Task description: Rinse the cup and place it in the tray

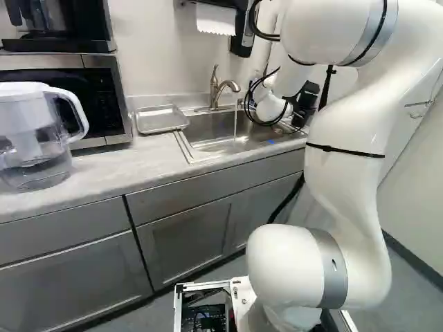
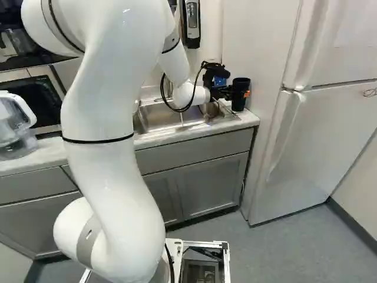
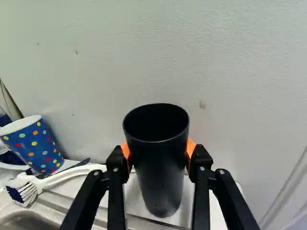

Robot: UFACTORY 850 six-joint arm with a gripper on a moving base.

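"Why hold the cup [image 3: 160, 187] there?"
"The gripper [image 3: 158, 152] clamps its sides between the jaws, upright, probably leaving the mouth free for rinsing."
"And the brush [image 3: 72, 173]?"
"Beside the jaws (bristles away), likely handy for the sink [image 2: 162, 116]."

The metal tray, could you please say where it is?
In the left base view, the tray lies on the counter just left of the sink, beside the microwave.
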